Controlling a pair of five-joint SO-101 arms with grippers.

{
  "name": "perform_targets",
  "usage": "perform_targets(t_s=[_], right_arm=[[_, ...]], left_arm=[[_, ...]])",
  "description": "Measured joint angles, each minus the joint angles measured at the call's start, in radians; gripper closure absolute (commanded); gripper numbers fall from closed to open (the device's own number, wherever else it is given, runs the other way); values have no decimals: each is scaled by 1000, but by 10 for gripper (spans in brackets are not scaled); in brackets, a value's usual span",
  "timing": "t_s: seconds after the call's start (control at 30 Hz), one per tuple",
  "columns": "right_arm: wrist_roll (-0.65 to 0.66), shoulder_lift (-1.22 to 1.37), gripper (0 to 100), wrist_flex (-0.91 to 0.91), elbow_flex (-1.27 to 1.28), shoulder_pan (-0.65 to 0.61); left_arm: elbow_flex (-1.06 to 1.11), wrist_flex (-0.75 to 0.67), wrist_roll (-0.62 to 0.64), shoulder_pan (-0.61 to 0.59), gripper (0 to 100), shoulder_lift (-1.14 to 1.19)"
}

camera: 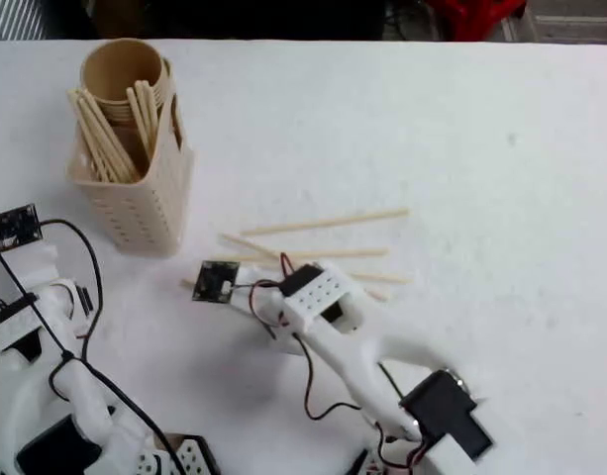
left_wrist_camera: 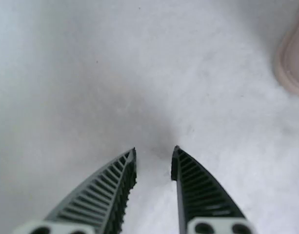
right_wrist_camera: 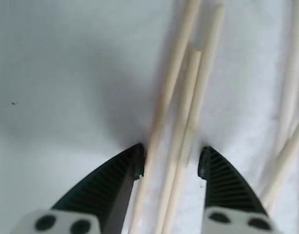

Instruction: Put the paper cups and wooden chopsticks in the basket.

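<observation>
**Spotter:** How is your right gripper set?

**Operator:** My right gripper (right_wrist_camera: 171,163) is spread wide, its jaws straddling a bundle of pale wooden chopsticks (right_wrist_camera: 181,122) that lie flat on the white table (camera: 501,148). I judge that one squeeze would pinch them together.

**Spotter:** And beyond it?

**Operator:** Spare sticks (right_wrist_camera: 291,73) lie just beside it. The cream perforated plastic basket (camera: 145,213) stands well off, already holding tan paper cups (camera: 120,69). My left gripper (left_wrist_camera: 153,161) hangs parted over the table, probably to keep out of the way.

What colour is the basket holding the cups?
The basket is pale beige, clearest in the high view.

One basket (camera: 145,203), two arms (camera: 333,317) (camera: 26,336), many chopsticks (camera: 328,223).
</observation>
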Motion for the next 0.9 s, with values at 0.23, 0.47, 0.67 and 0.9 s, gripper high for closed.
perform_targets(t_s=[0.23, 0.47, 0.67, 0.9], right_arm=[[-63, -15, 982, -12, 0, 2], [-137, -330, 982, 81, 11, 55], [-141, -687, 983, 150, 11, 63], [-270, -832, 983, 175, -161, 64]], left_arm=[[0, 0, 0, 0, 865, 0], [0, 0, 0, 0, 865, 0], [0, 0, 0, 0, 865, 0], [0, 0, 0, 0, 865, 0]])
